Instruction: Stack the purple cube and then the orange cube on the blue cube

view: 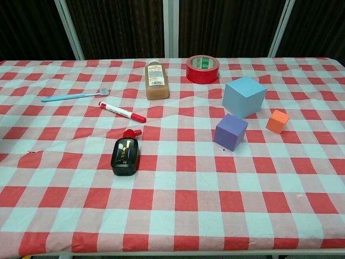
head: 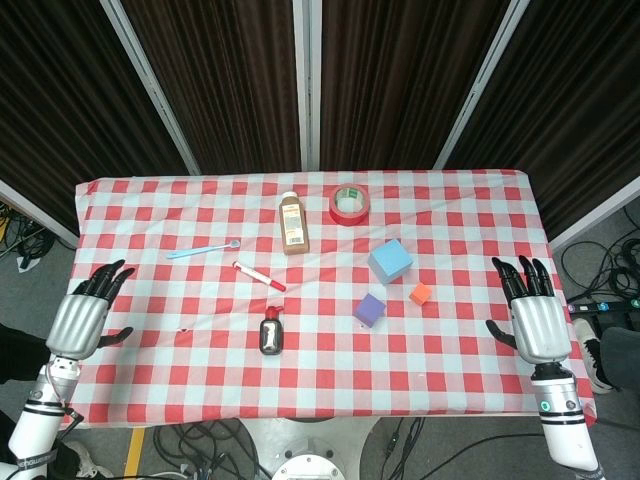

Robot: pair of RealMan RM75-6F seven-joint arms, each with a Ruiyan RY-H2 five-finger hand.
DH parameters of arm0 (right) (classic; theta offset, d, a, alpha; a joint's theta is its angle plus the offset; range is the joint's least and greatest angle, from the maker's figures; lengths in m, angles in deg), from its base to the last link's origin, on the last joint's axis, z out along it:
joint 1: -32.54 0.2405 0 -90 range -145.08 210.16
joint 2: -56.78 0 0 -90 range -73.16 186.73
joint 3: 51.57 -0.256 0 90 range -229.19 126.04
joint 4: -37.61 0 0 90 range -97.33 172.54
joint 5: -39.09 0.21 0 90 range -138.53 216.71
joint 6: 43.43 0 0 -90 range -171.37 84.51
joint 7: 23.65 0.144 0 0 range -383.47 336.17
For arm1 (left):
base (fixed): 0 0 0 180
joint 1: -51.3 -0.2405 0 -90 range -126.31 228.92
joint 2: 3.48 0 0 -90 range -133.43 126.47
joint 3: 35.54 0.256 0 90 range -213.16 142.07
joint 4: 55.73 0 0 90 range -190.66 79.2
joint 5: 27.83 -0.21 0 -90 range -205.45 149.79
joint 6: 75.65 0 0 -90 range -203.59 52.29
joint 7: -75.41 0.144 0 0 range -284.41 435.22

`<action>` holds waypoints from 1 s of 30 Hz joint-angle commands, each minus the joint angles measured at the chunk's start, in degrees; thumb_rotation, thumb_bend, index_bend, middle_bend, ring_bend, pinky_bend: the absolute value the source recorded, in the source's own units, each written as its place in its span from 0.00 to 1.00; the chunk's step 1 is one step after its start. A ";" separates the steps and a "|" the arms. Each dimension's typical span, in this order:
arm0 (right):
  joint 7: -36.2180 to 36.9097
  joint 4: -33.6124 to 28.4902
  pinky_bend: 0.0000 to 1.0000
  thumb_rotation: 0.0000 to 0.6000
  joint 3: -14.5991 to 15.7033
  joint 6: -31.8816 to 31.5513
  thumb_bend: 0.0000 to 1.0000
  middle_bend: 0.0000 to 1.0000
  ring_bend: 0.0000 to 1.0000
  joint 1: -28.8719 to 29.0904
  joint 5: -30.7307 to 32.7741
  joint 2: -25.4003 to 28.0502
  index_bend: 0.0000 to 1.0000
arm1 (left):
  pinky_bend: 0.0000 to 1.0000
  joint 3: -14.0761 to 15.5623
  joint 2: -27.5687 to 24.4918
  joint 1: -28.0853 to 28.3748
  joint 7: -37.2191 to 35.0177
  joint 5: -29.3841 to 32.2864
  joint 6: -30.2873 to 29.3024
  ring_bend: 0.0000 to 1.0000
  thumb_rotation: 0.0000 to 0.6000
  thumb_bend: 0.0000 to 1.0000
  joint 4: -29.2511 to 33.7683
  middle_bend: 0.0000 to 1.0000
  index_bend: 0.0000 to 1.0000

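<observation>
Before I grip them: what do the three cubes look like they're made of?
The large blue cube, purple cube and small orange cube all look like matte foam or painted wood: flat colour, no gloss, crisp edges. The pictures cannot settle which.

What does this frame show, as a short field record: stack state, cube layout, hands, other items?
stack: not started; all cubes apart on the tablecloth
blue cube: farthest back
purple cube: in front of blue, slightly left
orange cube: right of purple
left hand: open, at left table edge
right hand: open, at right edge
other: tape roll, brown bottle, toothbrush, marker, black bottle
</observation>
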 commanded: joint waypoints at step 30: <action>-7.34 4.21 0.00 1.00 -9.00 49.66 0.11 0.24 0.00 27.97 -7.02 -2.05 0.01 | 0.32 -1.07 0.26 -1.82 -0.09 2.02 -1.59 0.13 1.00 0.08 -0.21 0.19 0.19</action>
